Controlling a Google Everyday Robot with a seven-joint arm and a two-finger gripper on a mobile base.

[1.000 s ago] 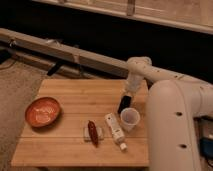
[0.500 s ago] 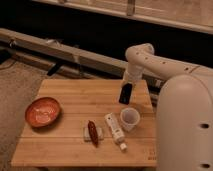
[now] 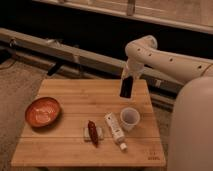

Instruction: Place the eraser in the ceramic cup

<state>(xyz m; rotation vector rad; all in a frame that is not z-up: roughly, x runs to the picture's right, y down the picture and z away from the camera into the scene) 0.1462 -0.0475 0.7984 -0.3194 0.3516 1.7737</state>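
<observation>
Camera view shows the lift is under way: over the last second the tool (image 3: 127,79) has risen, and the eraser (image 3: 126,90) has come up with it. It now hangs upright, clear of the table (image 3: 75,100), so I read the tool as clamped on its top end. That means the pick is done and only the carry and drop are left. The ceramic cup (image 3: 130,119) stands nearer the front, almost straight below the eraser's line, mouth open. Room is tight around it. The white tube (image 3: 115,131) lies just beside the cup on its left, and the table's right edge is close on the other side. Bare wood lies between eraser and cup.
</observation>
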